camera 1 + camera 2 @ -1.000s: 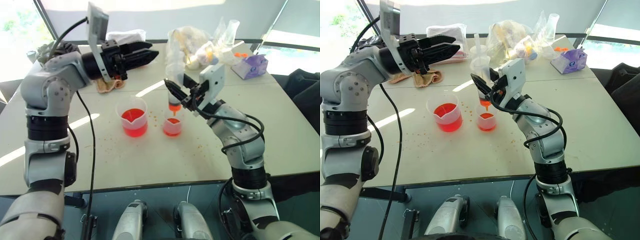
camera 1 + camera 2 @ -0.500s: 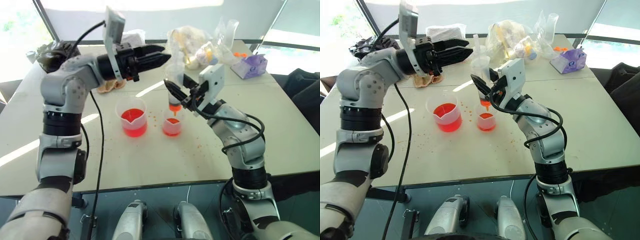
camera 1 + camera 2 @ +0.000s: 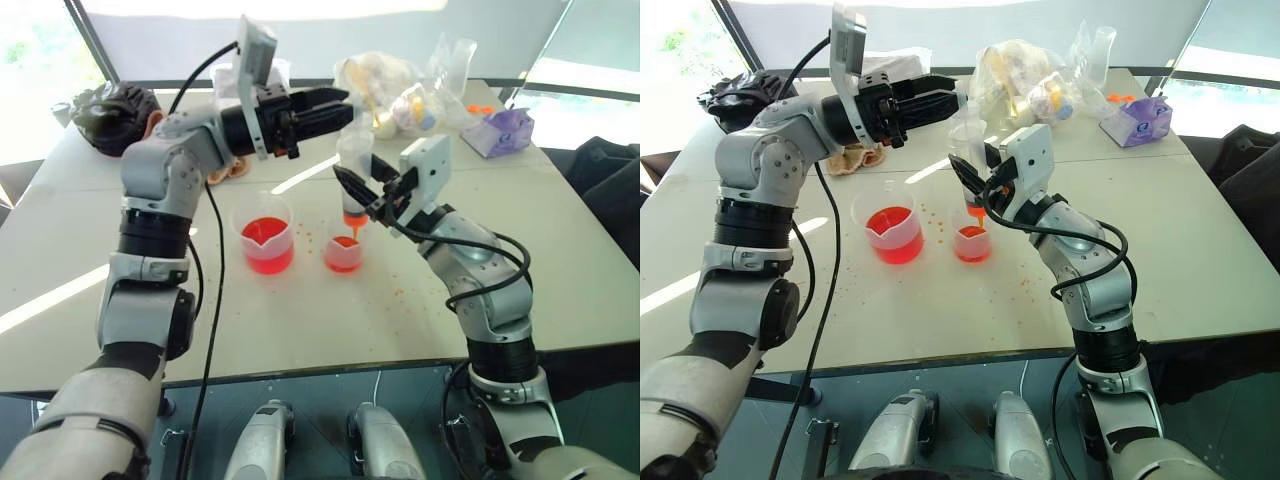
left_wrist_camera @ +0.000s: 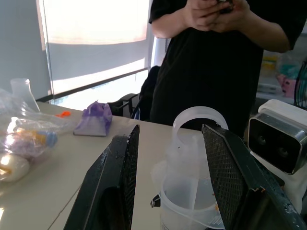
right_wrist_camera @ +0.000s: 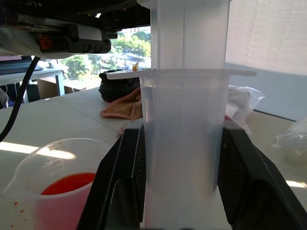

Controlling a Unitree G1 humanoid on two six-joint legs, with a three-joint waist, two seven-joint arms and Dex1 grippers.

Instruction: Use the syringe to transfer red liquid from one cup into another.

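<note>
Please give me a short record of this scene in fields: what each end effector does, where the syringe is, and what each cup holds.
right end effector: shut on the syringe barrel
syringe: upright, orange tip over the smaller cup
left end effector: open, fingers either side of the plunger top, not closed on it
smaller cup: some red liquid inside
spouted beaker: red liquid in its lower part
table: small orange drops around the cups

Syringe (image 3: 351,180) upright above smaller cup (image 3: 343,252), beaker (image 3: 264,234) at its left.
</note>
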